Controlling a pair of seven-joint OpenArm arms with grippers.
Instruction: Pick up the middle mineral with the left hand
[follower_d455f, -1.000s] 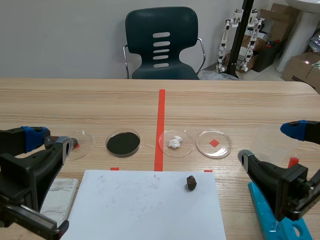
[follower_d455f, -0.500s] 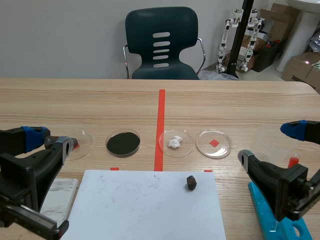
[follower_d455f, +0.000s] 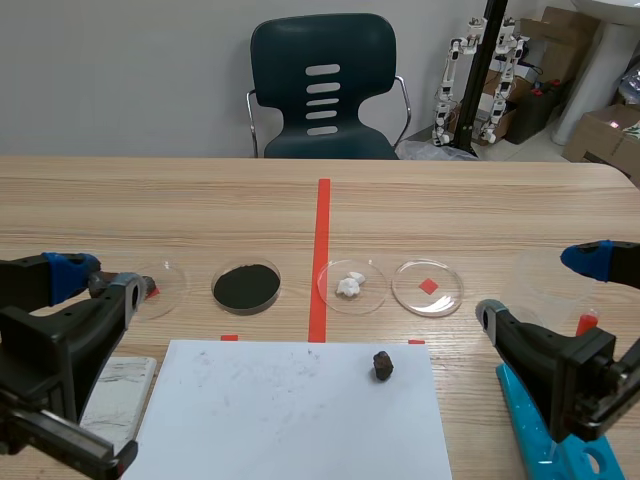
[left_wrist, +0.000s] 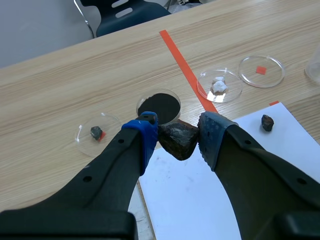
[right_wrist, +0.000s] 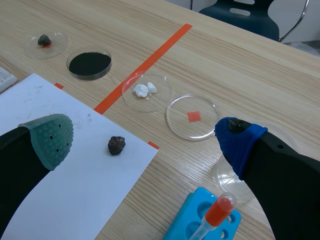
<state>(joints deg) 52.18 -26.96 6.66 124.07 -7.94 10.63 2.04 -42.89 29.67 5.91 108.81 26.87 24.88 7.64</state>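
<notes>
My left gripper (left_wrist: 176, 134) is shut on a dark brown mineral (left_wrist: 178, 142), held above the table near the white paper's (follower_d455f: 290, 410) left side. In the scene view the left gripper (follower_d455f: 100, 283) sits low at the left. A smaller dark mineral (follower_d455f: 382, 365) lies on the paper's right part. White mineral pieces (follower_d455f: 350, 284) rest in a clear dish right of the tape line. A small dark stone (left_wrist: 96, 132) lies in the far-left dish. My right gripper (right_wrist: 144, 141) is open, low at the right, holding nothing.
A dish of black powder (follower_d455f: 246, 286) and a clear dish with a red square (follower_d455f: 428, 287) stand in the row. A blue tube rack (right_wrist: 200, 222) with a red-capped tube (right_wrist: 216, 214) is under the right arm. A white slab (follower_d455f: 118, 392) lies left of the paper.
</notes>
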